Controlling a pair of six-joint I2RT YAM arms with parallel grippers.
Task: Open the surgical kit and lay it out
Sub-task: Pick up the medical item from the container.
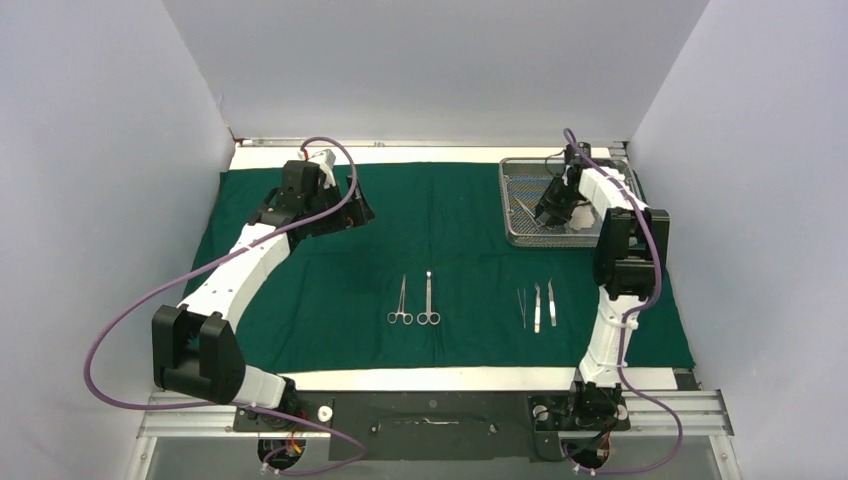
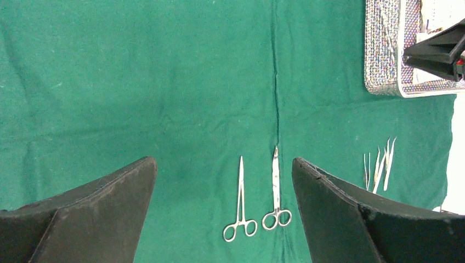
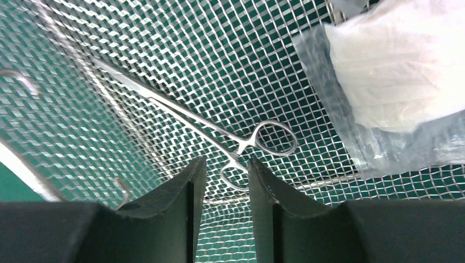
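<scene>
Steel ring-handled forceps [image 3: 186,118] lie flat on wire-mesh tray [image 1: 507,205], 1 o'clock on green drape [image 1: 450,230]. My right pincer [image 3: 226,167] barely parted, straddling one ring loop, grip unclear; left pincer [image 2: 224,160] wide open. Crinkly gauze packet [image 3: 384,82] at 2 o'clock.

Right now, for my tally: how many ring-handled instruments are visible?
3 ring-handled instruments: two on the green cloth, one in the mesh tray; more may hide there.

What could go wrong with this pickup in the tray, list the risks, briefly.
1. The right tool straddles only one ring of the forceps; gripped there, they may swing or slip.
2. It sits close to the mesh tray and could snag the wire.
</scene>
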